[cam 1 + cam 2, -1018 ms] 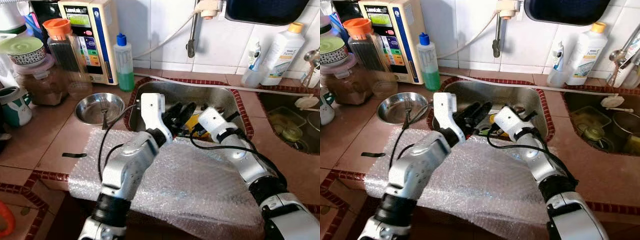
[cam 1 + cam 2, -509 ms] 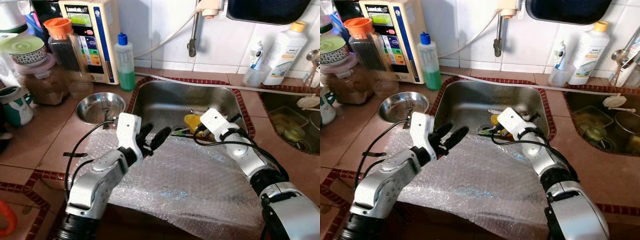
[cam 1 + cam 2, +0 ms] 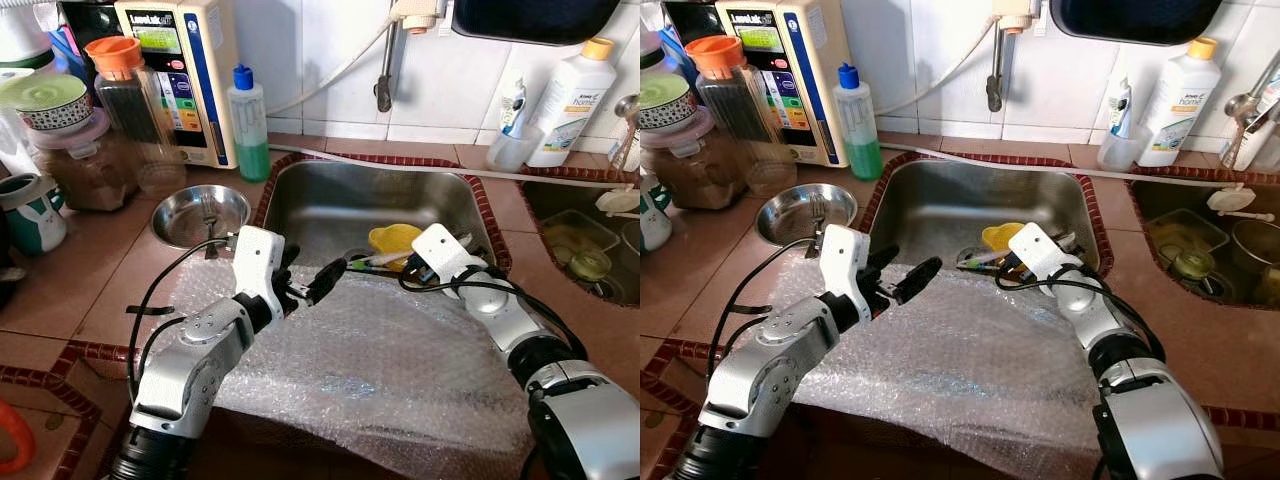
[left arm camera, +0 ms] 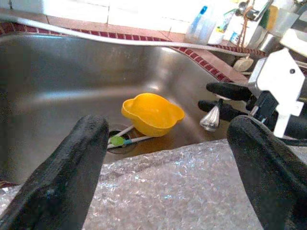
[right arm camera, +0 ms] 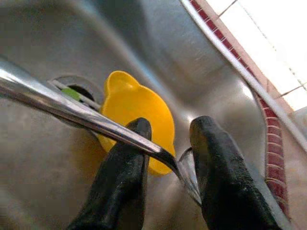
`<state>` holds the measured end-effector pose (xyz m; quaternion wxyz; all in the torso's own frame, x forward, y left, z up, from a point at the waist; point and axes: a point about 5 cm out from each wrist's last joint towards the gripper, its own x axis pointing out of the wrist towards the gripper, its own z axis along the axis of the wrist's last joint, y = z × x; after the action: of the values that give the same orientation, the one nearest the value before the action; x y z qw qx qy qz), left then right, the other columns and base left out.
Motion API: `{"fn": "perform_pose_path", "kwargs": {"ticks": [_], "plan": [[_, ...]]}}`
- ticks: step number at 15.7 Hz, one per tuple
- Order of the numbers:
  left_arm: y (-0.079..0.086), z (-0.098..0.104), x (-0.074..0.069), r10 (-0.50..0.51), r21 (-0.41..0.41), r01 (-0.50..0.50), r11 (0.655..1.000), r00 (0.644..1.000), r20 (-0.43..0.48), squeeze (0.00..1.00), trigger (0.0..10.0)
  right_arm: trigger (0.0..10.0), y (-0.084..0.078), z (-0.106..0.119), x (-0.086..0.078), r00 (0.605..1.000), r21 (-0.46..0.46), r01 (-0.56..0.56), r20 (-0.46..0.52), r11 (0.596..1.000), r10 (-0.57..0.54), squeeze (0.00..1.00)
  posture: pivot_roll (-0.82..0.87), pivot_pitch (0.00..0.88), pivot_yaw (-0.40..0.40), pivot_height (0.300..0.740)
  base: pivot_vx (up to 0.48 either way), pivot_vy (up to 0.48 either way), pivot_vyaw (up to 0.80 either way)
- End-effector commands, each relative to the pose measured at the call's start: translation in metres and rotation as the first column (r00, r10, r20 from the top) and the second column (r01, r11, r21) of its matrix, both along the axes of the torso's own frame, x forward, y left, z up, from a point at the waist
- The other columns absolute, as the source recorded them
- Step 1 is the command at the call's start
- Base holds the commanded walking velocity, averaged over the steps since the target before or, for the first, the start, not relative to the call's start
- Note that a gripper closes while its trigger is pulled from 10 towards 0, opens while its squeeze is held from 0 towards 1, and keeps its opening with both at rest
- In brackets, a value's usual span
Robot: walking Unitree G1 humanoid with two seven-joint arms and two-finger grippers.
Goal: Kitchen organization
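Now spoon point(image 5: 96, 125) pinched between right gripper point(image 5: 169, 139) fingers, above yellow bowl point(image 5: 139, 112).

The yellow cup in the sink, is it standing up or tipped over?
Standing up. The yellow cup stands upright on the sink bottom by the drain.

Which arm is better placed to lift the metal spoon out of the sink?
The right gripper: its fingers already pinch the spoon above the yellow bowl. The left gripper hovers open over the bubble wrap.

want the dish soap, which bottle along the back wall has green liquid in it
The clear bottle with the blue cap, beside the wall appliance. The white bottle with the yellow cap is opaque.
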<state>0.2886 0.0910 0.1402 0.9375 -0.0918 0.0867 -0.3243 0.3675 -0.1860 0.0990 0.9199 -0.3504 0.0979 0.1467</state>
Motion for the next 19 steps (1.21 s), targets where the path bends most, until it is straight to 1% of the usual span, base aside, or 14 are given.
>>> {"fn": "perform_pose_path", "kwargs": {"ticks": [1,5,7,8,9,10,11,12,13,14,16,17,18,19], "plan": [[-0.001,0.002,0.002,-0.004,0.008,0.004,1.0,1.0,0.016,1.0,10.0,10.0,-0.003,0.002,0.003,1.0,0.006,0.013,-0.028,1.0,-0.013,1.0,0.05,0.006,0.044,0.74,0.0,0.0,0.0],[-0.003,-0.001,0.001,0.0,0.007,0.0,1.0,1.0,0.01,1.0,10.0,10.0,-0.004,-0.001,0.001,0.998,0.025,0.013,-0.061,1.0,-0.012,1.0,0.06,0.0,0.042,0.74,0.0,0.0,0.0],[-0.003,-0.001,0.0,0.007,0.002,-0.007,1.0,1.0,0.006,1.0,10.0,10.0,-0.004,-0.001,0.002,0.994,0.107,0.049,-0.098,0.993,-0.039,1.0,0.06,0.0,0.041,0.74,0.0,0.0,0.0],[-0.003,-0.001,0.0,0.01,-0.001,-0.01,1.0,1.0,0.006,1.0,10.0,10.0,-0.005,0.0,0.004,0.989,0.206,0.108,-0.126,0.972,-0.083,1.0,0.06,0.0,0.041,0.74,0.0,0.0,0.0],[-0.004,-0.001,0.0,0.015,-0.004,-0.015,1.0,1.0,0.007,1.0,10.0,10.0,-0.008,0.001,0.005,0.973,0.342,0.196,-0.183,0.919,-0.139,1.0,0.06,0.0,0.041,0.74,0.0,0.0,0.0],[-0.003,-0.001,0.0,0.02,-0.007,-0.02,1.0,1.0,0.009,1.0,10.0,10.0,-0.012,0.003,0.006,0.964,0.43,0.25,-0.195,0.867,-0.181,1.0,0.06,0.0,0.041,0.74,0.0,0.0,0.0],[-0.003,-0.001,0.001,0.024,-0.007,-0.024,1.0,1.0,0.008,1.0,10.0,10.0,-0.014,0.009,0.008,0.971,0.415,0.234,-0.152,0.879,-0.187,1.0,0.06,0.0,0.037,0.74,0.0,0.0,0.0],[-0.002,-0.001,0.001,0.027,-0.008,-0.027,1.0,1.0,0.008,1.0,10.0,10.0,-0.014,0.01,0.009,0.972,0.418,0.23,-0.15,0.879,-0.183,1.0,0.06,0.0,0.037,0.74,0.0,0.0,0.0],[-0.002,-0.001,0.001,0.027,-0.009,-0.027,1.0,1.0,0.008,1.0,10.0,10.0,-0.014,0.009,0.009,0.966,0.453,0.25,-0.171,0.856,-0.192,1.0,0.06,0.0,0.039,0.74,0.0,0.0,0.0],[-0.003,-0.001,0.0,0.027,-0.011,-0.027,1.0,1.0,0.007,1.0,10.0,10.0,-0.015,0.009,0.009,0.96,0.486,0.272,-0.189,0.83,-0.204,1.0,0.06,0.0,0.039,0.74,0.0,0.0,0.0],[-0.005,-0.001,0.0,0.023,-0.014,-0.023,1.0,1.0,0.008,1.0,10.0,10.0,-0.021,0.006,0.008,0.926,0.577,0.375,-0.269,0.726,-0.264,1.0,0.06,0.0,0.038,0.74,0.0,0.0,0.0],[-0.005,0.0,0.001,0.023,-0.014,-0.023,1.0,1.0,0.008,1.0,10.0,10.0,-0.023,0.006,0.008,0.917,0.601,0.398,-0.289,0.693,-0.277,1.0,0.06,0.0,0.039,0.74,0.0,0.0,0.0],[-0.005,0.0,0.001,0.024,-0.014,-0.024,1.0,1.0,0.008,1.0,10.0,10.0,-0.023,0.006,0.008,0.915,0.599,0.402,-0.293,0.692,-0.278,1.0,0.06,0.0,0.039,0.74,0.0,0.0,0.0],[-0.005,0.0,0.001,0.025,-0.014,-0.025,1.0,1.0,0.008,1.0,10.0,10.0,-0.026,0.008,0.008,0.918,0.586,0.395,-0.277,0.708,-0.283,1.0,0.06,0.0,0.039,0.74,0.0,0.0,0.0]]}}
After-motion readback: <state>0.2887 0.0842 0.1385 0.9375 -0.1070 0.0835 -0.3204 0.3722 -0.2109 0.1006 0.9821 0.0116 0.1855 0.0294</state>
